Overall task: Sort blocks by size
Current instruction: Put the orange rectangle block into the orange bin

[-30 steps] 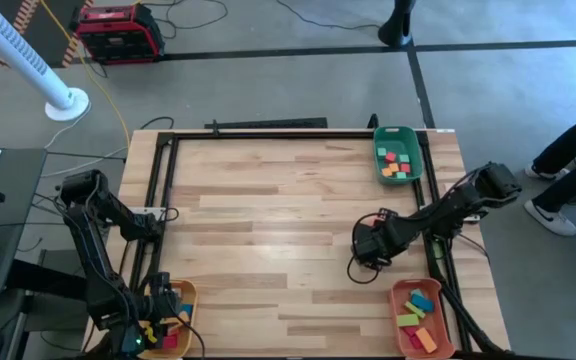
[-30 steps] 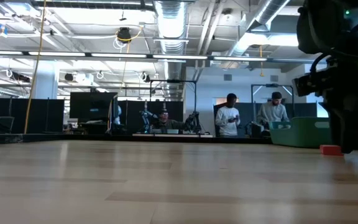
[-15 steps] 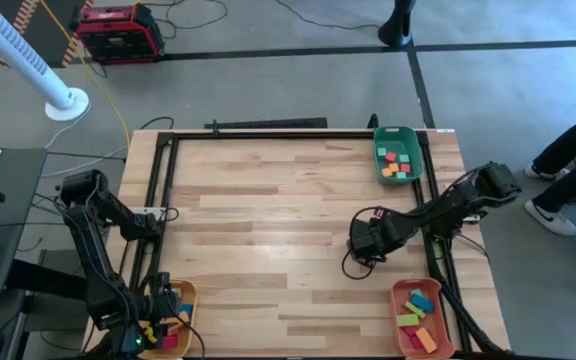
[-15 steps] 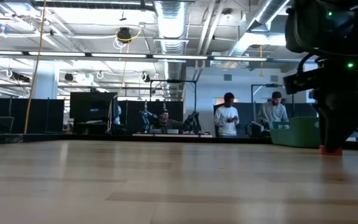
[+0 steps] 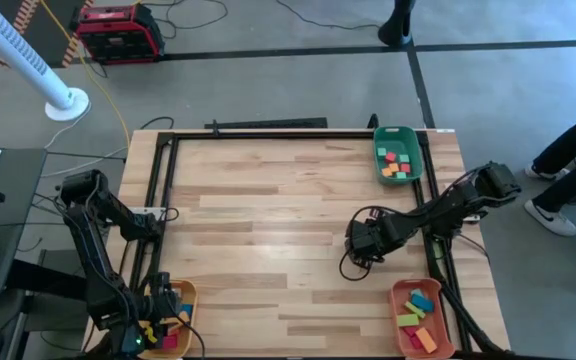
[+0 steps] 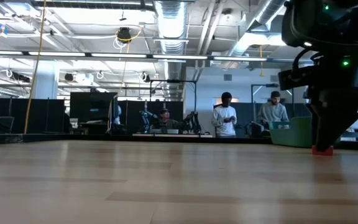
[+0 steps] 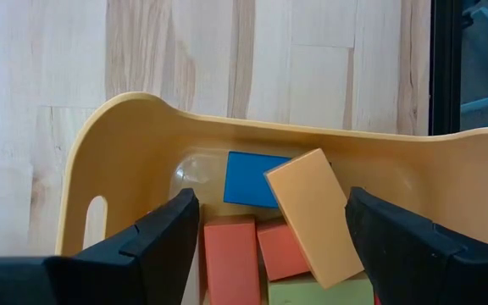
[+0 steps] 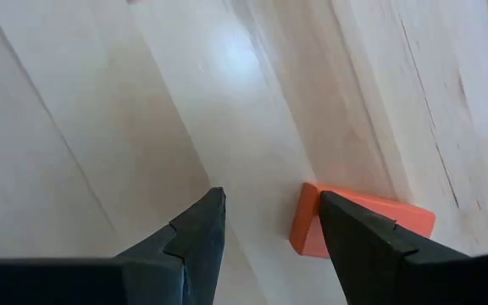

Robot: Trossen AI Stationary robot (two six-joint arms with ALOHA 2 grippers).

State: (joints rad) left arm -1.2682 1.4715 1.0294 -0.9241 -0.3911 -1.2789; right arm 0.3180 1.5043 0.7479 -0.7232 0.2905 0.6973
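A red block [image 8: 367,222] lies flat on the bare wood right of the table's middle. My right gripper [image 8: 269,203] stands open over it, pointing steeply down. The block is outside the gap, beside one finger [image 8: 354,241]. In the low view the block [image 6: 322,150] shows under the fingertips, and in the high view the gripper [image 5: 360,243] hides it. My left gripper [image 7: 269,246] hangs open over the yellow tray [image 7: 125,127] at the near left corner. Blue [image 7: 248,178], tan [image 7: 307,212] and red [image 7: 227,258] blocks lie in that tray. My right gripper has one finger in front of the red block's end [image 8: 305,227], which hides where the two meet. I cannot tell whether it touches the block. The block lies flat on the table.
A green tray [image 5: 415,160] with small blocks stands at the far right. An orange tray [image 5: 396,300] with longer blocks is at the near right. A black frame [image 5: 163,190] runs along the table's edges. People stand in the room beyond the far edge.
My right gripper has gone a little toward the table's left edge and tipped slightly, its fingers still apart. In the low view the red block now stands a little farther left, under the fingertips.
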